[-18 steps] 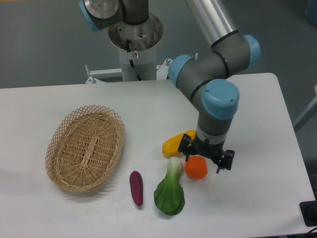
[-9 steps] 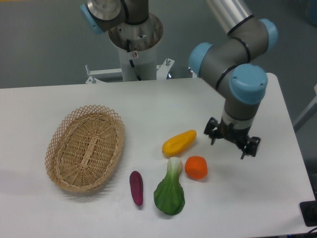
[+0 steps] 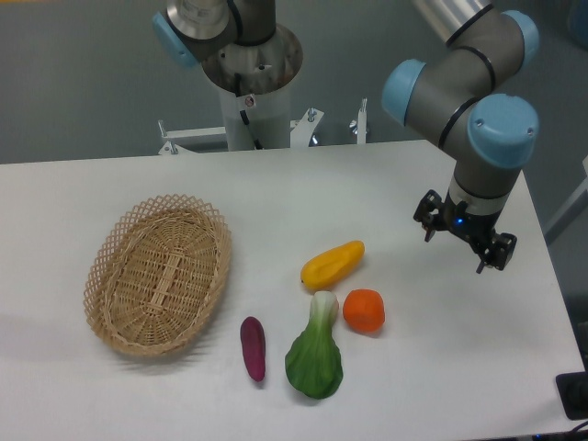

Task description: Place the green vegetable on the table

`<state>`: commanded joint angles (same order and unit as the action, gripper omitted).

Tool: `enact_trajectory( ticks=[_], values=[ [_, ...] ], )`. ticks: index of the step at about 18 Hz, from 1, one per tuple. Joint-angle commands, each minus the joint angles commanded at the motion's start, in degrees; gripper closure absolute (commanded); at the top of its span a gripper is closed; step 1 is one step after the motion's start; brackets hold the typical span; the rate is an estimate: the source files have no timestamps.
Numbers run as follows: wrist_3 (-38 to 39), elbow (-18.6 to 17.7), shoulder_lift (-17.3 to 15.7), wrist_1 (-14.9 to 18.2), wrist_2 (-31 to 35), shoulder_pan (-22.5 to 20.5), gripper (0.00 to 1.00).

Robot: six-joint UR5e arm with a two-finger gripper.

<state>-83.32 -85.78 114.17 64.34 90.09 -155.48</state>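
Four toy foods lie near the table's [image 3: 110, 404] front edge, the green vegetable [image 3: 315, 354] frontmost, beside an orange [image 3: 364, 310]; near the right edge, the gripper [image 3: 464, 241] hangs open and empty.

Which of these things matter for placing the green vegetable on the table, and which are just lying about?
Job:
- dark green leafy bok choy with pale stalk
- flat white table
- robot hand

Lying about:
- oval woven wicker basket
- long yellow fruit
- round orange
- small purple eggplant
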Motion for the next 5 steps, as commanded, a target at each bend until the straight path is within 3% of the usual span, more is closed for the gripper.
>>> enact_trajectory(
  ticks=[5],
  values=[
    [0.0,-0.18,0.0,-0.09,0.0,0.0,0.0]
  ],
)
